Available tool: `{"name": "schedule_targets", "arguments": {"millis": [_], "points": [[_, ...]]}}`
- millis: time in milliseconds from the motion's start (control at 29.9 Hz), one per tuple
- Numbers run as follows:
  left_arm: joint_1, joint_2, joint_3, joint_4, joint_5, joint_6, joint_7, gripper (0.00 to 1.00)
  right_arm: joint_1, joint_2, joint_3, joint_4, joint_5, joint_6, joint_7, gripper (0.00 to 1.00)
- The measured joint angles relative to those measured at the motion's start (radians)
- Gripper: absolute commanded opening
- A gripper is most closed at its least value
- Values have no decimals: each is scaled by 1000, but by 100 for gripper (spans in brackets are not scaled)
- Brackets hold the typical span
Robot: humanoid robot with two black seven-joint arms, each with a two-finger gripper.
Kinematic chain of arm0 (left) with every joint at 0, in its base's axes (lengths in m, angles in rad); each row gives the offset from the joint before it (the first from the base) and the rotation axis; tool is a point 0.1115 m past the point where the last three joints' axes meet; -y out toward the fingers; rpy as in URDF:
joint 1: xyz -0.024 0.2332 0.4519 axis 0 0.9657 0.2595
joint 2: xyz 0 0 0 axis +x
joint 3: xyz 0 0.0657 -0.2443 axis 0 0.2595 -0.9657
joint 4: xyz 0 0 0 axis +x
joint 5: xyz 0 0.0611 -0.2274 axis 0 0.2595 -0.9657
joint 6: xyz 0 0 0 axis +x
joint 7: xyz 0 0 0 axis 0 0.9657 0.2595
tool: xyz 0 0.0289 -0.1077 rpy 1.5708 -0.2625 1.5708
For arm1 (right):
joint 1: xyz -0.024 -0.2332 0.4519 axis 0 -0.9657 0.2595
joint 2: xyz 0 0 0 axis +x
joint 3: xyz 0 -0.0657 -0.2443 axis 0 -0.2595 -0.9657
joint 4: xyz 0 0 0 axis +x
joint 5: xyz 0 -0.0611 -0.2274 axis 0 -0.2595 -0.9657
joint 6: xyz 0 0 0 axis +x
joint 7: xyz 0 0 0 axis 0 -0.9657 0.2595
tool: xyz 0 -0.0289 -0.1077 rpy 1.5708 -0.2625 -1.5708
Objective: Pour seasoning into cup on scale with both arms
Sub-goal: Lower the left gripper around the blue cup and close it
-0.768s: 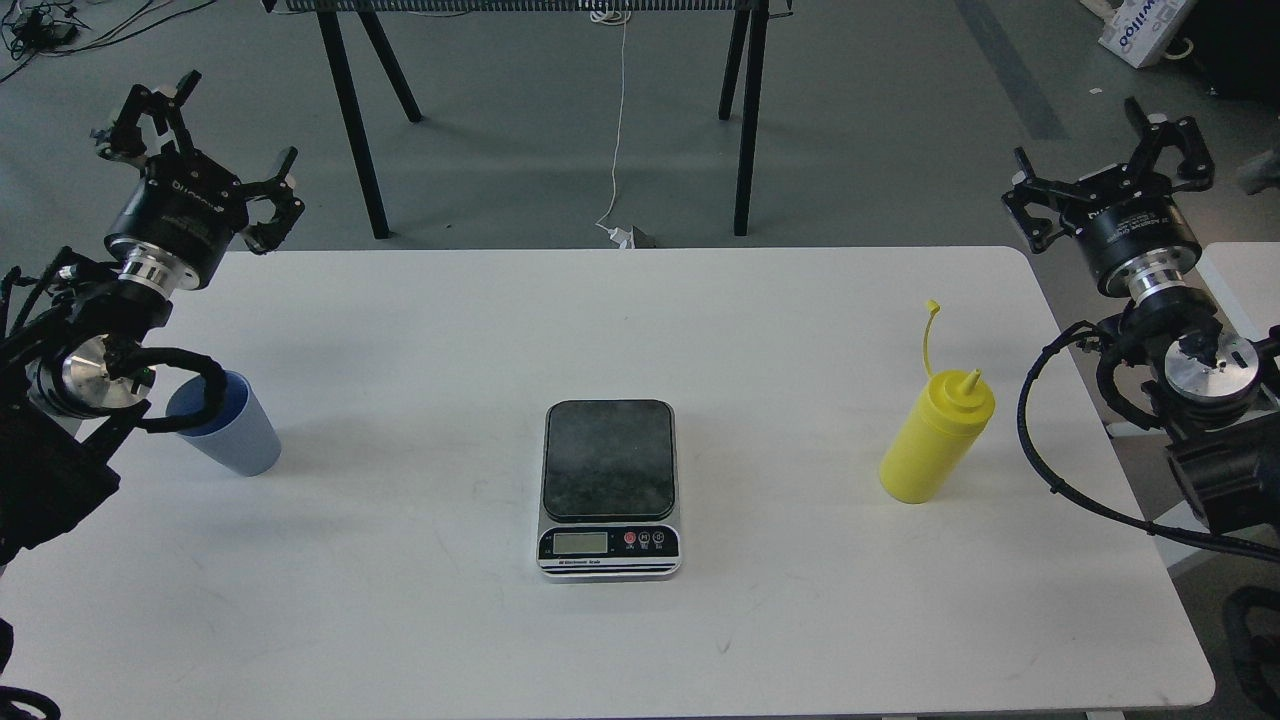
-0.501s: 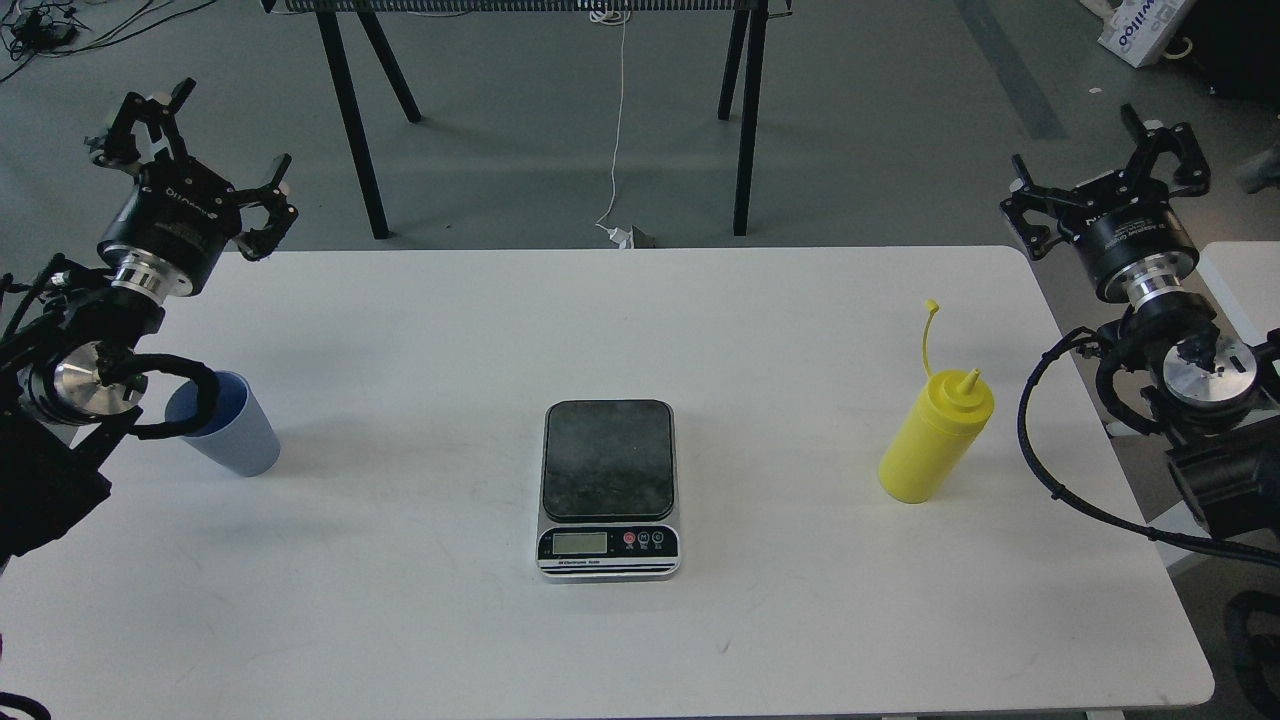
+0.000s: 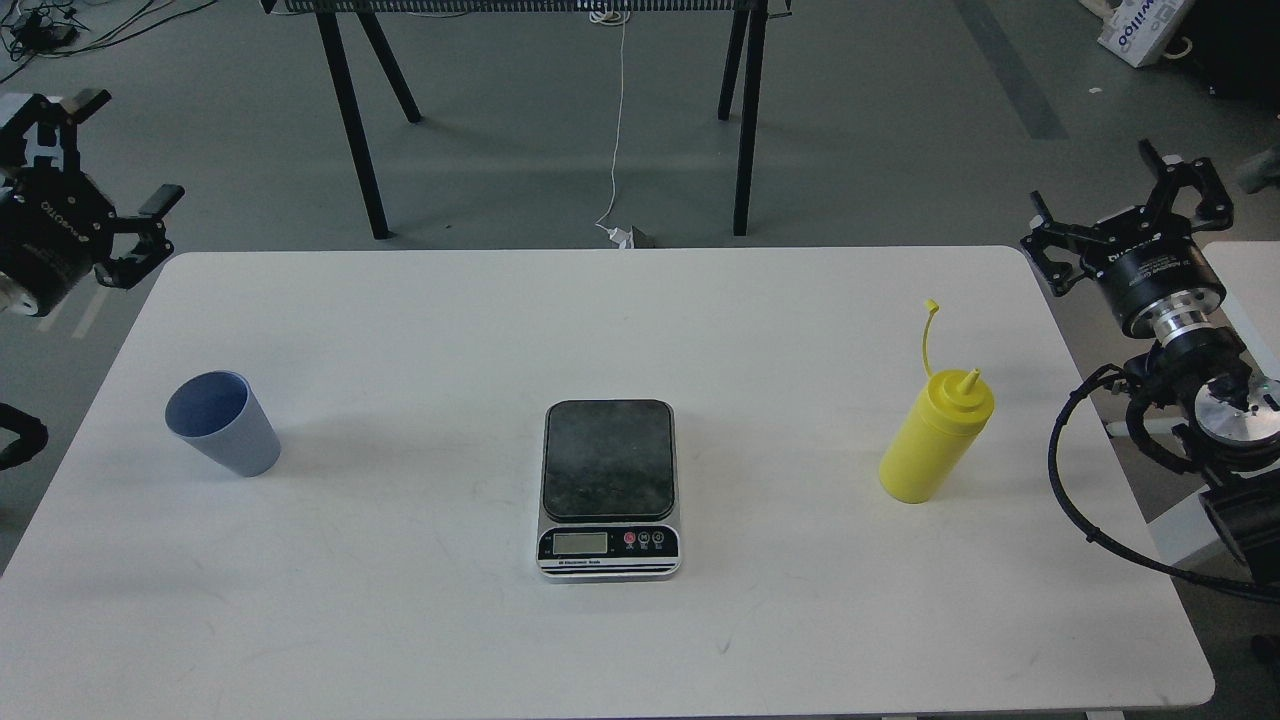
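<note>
near the left edge of the table stands the cup, upright and mouth up, well apart from the scale at the table's middle. the scale's dark platform is bare, so you most likely have to fetch the cup first. approach it from the side, close on its ribbed wall around mid-height, squeeze gently because it looks light and thin, lift straight up, and set it down centred on the platform rather than near an edge.

your left gripper hangs off the far left corner of the table, fingers spread and empty, well apart from the cup and farther from you than it is. it needs to come nearer and slightly right to reach the cup.

over on the right, the seasoning stands upright, nozzle uncapped with the strap sticking up. your right gripper sits beyond the table's right edge, fingers splayed and holding nothing, well apart from the bottle and farther back. take the bottle low on its body so the tilt stays controlled.
</note>
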Motion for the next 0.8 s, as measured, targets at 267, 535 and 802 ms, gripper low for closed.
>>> {"name": "schedule_targets", "arguments": {"millis": [267, 535, 802], "points": [[9, 140, 4, -256, 517, 64, -10, 97, -7, 2, 2, 10, 0, 0, 1, 100], [59, 162, 110, -309, 1049, 366, -16, 94, -14, -1, 5, 11, 1, 0, 2, 100], [68, 123, 331, -155, 1201, 652, -17, 86, -23, 2, -1, 13, 0, 0, 2, 100]]}}
